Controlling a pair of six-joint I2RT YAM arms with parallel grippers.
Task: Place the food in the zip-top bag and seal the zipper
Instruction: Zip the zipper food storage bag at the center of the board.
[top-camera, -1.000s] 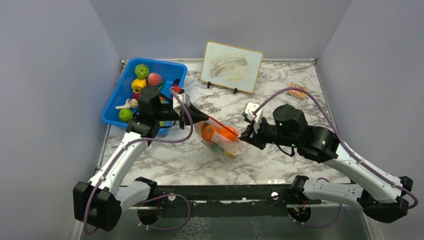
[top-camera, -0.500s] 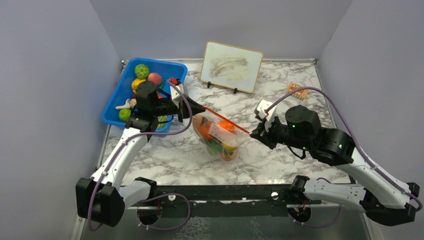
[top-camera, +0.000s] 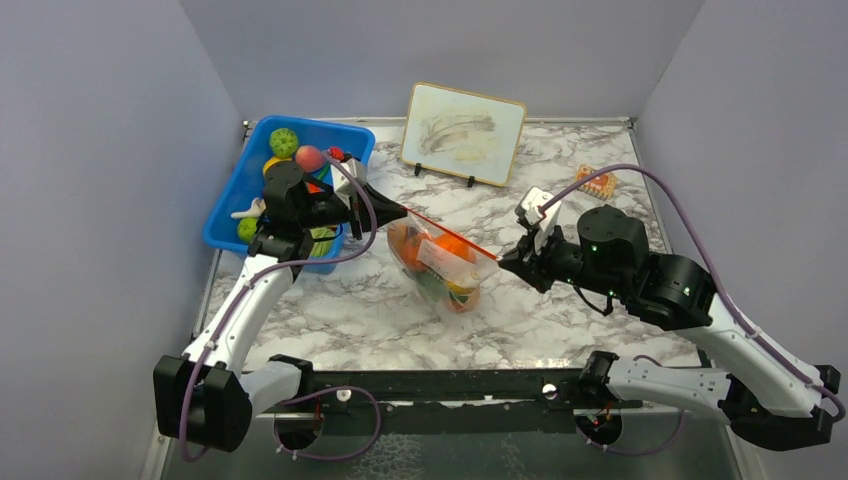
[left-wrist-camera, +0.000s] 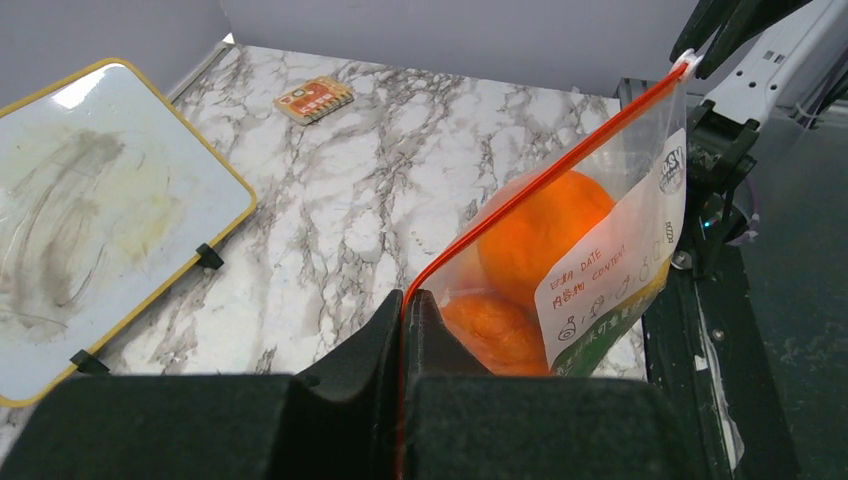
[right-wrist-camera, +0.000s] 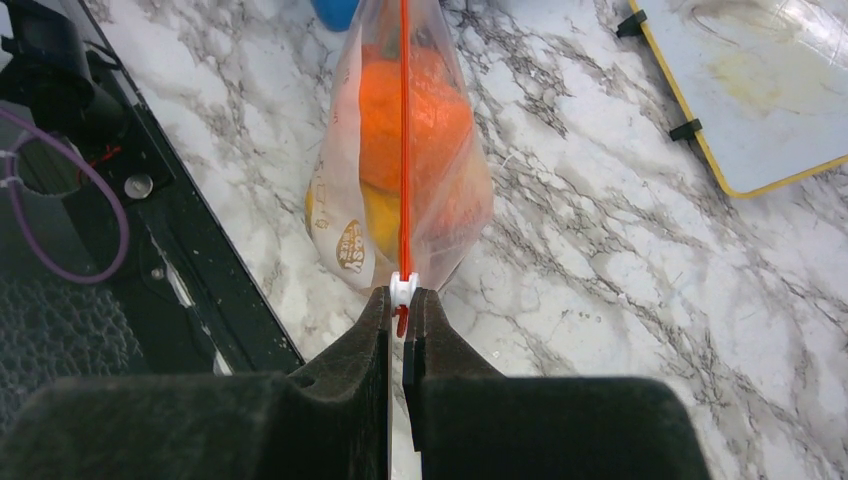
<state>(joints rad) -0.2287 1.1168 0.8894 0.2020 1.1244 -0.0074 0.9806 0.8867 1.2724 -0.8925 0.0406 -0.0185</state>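
Right tool (top-camera: 503, 262) is clamped on the thin orange-red plastic zipper strip (top-camera: 450, 238) by its white slider tab (right-wrist-camera: 402, 286); strip stretches taut toward 10 o'clock, left tool (top-camera: 400, 212) pinching that end.

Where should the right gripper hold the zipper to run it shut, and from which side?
Grip at the small white slider tab at the right end of the zipper, coming end-on along the strip, one finger on each flat face. The strip is thin and stretched straight, so a pinch across it holds. The right gripper is shut there; the left gripper pinches the other end.
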